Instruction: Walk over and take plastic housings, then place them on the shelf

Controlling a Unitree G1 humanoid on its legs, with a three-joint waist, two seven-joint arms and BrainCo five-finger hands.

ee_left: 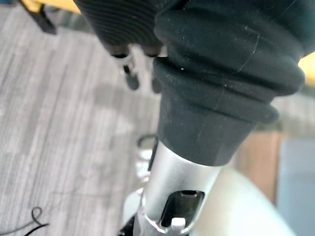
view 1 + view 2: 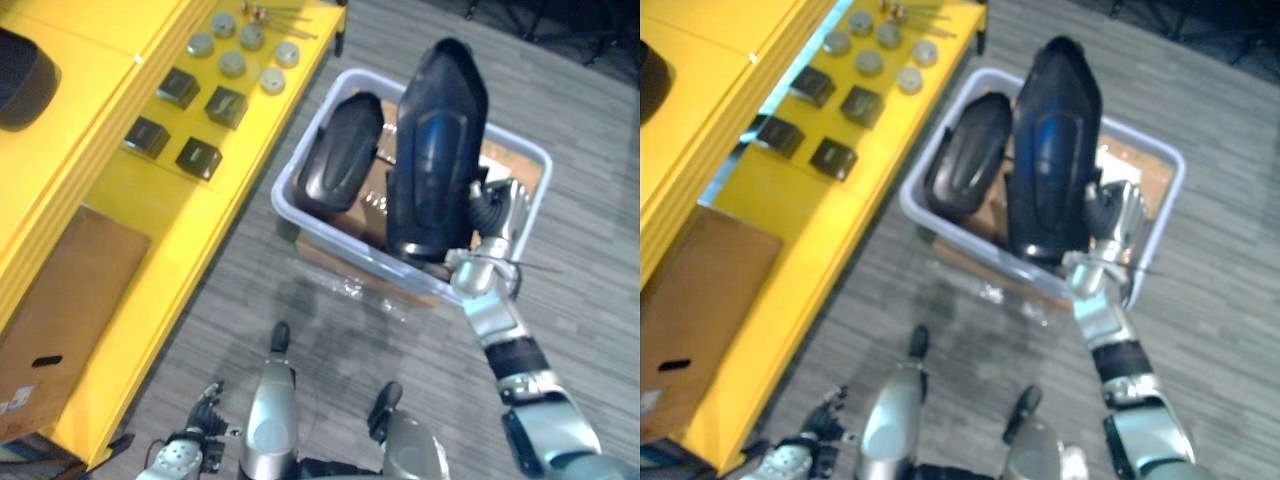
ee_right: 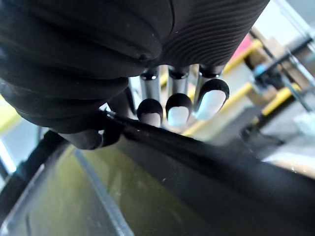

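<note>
1. Presently the fingers (image 3: pixel 178 109) of the right hand (image 2: pixel 497 222) are seen curled over a thin edge at the lower end of a dark housing (image 2: pixel 435 150). The thumb is set against the other side, so only that rim is pinched.
2. The housing is held upright over the grey bin (image 2: pixel 288 192), with nearly all its length standing above the hand. A slip, or a swing round the pinch, could be caused by a quick turn of the wrist, since the weight is judged to sit high above the hold.
3. A second housing (image 2: pixel 340 150) lies in the bin just beside the held one. It could be knocked if the held piece is carried sideways before its lower end is raised clear of the bin wall.
4. The yellow shelf (image 2: pixel 160 215) lies to the left, partly taken up by black boxes (image 2: pixel 200 157) and grey discs (image 2: pixel 232 64). These could be struck or pushed off if the long housing is set down among them.
5. The left hand (image 2: pixel 185 455) hangs low, so no support is given and a drop while walking would not be caught.
</note>
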